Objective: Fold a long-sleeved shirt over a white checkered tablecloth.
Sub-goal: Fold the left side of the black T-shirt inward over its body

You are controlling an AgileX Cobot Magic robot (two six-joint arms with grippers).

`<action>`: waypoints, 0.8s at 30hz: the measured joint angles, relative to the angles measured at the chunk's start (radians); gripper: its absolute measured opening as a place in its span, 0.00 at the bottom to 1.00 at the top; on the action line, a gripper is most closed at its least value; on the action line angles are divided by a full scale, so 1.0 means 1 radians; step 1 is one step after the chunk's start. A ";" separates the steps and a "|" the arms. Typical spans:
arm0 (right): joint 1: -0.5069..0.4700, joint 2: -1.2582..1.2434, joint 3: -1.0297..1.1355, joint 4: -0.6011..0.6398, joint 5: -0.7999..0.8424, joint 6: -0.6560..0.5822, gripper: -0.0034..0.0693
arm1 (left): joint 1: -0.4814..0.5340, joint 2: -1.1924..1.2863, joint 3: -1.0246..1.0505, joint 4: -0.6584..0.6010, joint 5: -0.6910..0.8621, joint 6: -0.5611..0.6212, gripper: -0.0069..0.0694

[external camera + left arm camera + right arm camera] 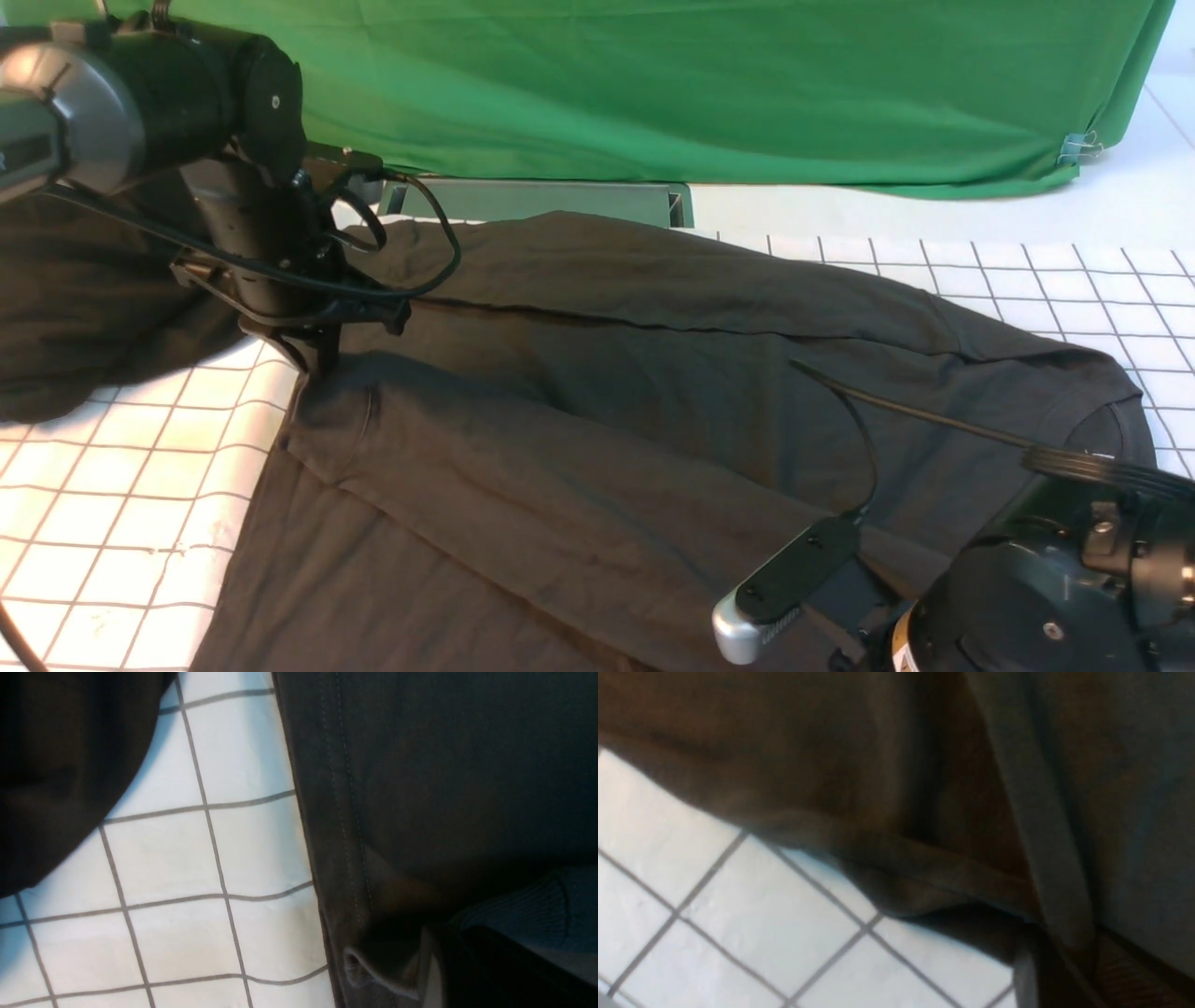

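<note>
The long-sleeved shirt (616, 401) lies plain side up across the white checkered tablecloth (112, 495), wrinkled, with one part folded over along a long crease. A dark bunch of cloth (84, 299) lies at the far left under the left arm. My left gripper (313, 362) points down at the shirt's left edge. In the left wrist view this gripper (448, 947) is shut on the ribbed cuff of a sleeve. My right gripper (1064, 970) is hidden below its arm in the front view. In the right wrist view, shirt cloth (924, 812) is drawn in between its jaws, lifted off the tablecloth (738, 914).
A green draped cloth (709, 84) hangs across the back, with a grey metal frame (541, 201) below it and a clip (1078, 145) at its right corner. The right arm's black cable (934, 415) runs over the shirt. The right wrist camera bar (784, 583) juts out low.
</note>
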 joint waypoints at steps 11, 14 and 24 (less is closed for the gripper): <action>0.001 -0.165 0.000 0.007 0.200 0.079 0.09 | 0.000 0.000 0.000 -0.013 0.063 0.003 0.11; 0.003 -0.174 -0.001 0.032 0.231 0.085 0.09 | 0.000 0.000 0.000 -0.025 0.070 0.007 0.11; 0.083 -0.174 -0.001 0.039 0.201 0.095 0.18 | 0.000 0.000 0.000 -0.032 0.075 0.048 0.11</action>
